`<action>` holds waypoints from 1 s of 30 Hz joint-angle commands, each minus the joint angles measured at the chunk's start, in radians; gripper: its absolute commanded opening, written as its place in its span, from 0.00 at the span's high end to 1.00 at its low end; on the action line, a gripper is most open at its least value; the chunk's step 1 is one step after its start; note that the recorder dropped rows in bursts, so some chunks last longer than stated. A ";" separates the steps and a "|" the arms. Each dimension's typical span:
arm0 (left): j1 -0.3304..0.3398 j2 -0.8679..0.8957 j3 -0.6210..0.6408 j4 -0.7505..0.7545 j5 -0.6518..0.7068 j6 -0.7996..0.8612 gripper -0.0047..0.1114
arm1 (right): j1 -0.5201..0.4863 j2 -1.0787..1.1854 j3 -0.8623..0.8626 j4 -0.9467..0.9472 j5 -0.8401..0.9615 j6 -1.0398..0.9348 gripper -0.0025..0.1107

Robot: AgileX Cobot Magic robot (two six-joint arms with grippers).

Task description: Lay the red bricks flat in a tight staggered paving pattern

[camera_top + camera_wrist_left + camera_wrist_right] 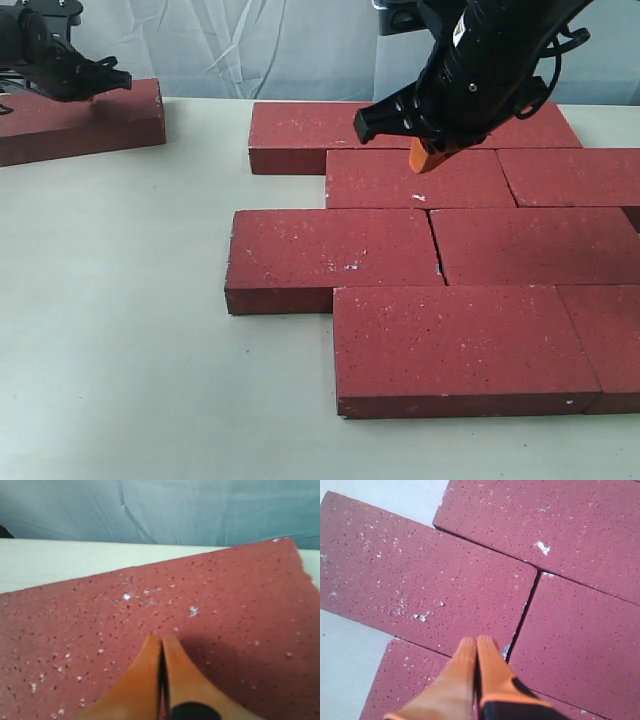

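The red bricks (430, 240) are lying flat in staggered rows on the pale, smooth table (120, 350). One loose brick (80, 125) is sitting well apart at the left. I am judging them heavy, stiff and gritty, better pushed at an edge than lifted. My left pincer (161, 645), over the loose brick, and my right pincer (476, 645), over the rows, are both closed on nothing.
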 commanded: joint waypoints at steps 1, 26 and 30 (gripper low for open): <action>0.025 0.012 -0.008 0.006 -0.025 -0.007 0.96 | -0.005 -0.001 -0.001 -0.003 -0.006 0.000 0.98; 0.027 -0.054 -0.013 -0.139 0.476 0.207 0.96 | -0.005 -0.001 -0.001 0.026 -0.012 0.000 0.98; 0.027 -0.065 -0.013 -0.190 0.548 0.207 0.96 | -0.005 -0.001 -0.001 0.044 -0.012 0.000 0.98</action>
